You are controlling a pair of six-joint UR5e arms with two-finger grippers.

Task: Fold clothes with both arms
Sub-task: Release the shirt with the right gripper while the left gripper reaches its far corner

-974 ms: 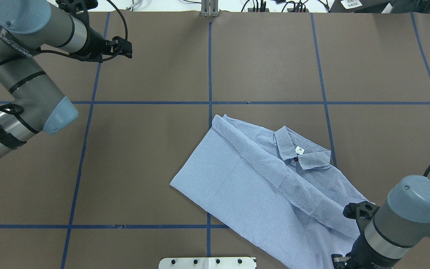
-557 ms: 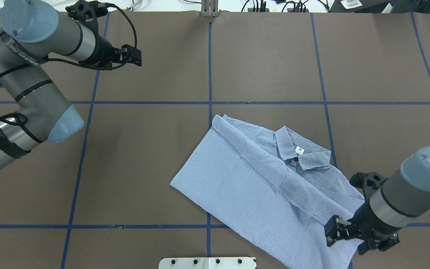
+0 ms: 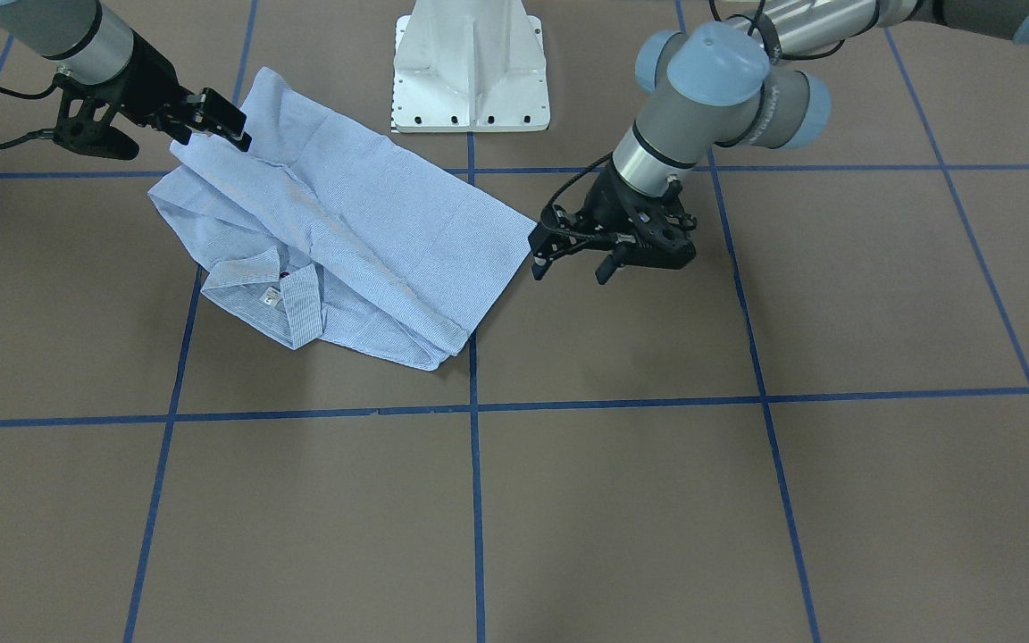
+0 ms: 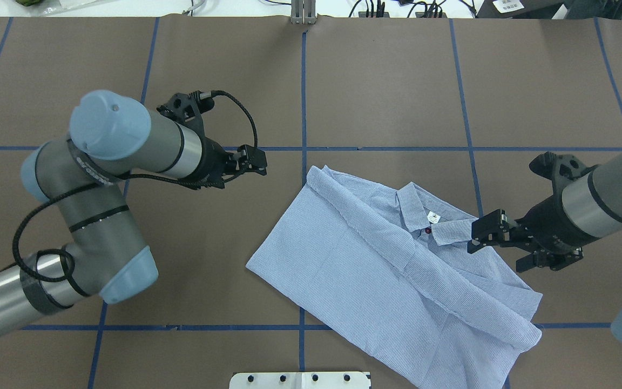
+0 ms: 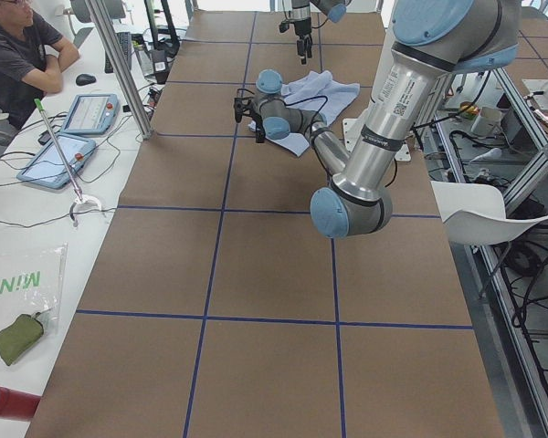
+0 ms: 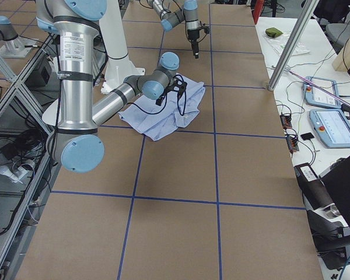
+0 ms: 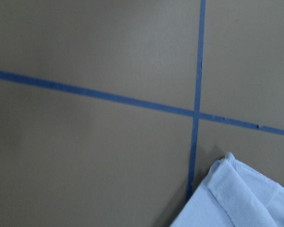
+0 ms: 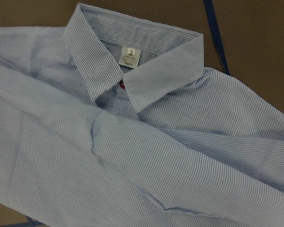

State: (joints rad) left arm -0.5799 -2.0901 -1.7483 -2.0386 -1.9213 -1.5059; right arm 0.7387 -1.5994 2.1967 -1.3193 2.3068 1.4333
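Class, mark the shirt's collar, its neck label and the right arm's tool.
collar [image 4: 454, 229]: overhead view, flap nearest the right arm.
neck label [image 8: 129, 56]: right wrist view, label's centre.
right tool [image 4: 475, 237]: overhead view, midway between its fingertips.

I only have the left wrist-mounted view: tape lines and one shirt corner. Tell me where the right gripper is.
Observer: The right gripper hangs over the shirt, beside its collar.
Operator: Say whether it holds cloth.
Observer: No; its jaws stand open, gripping nothing.
Operator: Now report my left gripper.
Observer: The left gripper is open over bare table, apart from the shirt's far corner.
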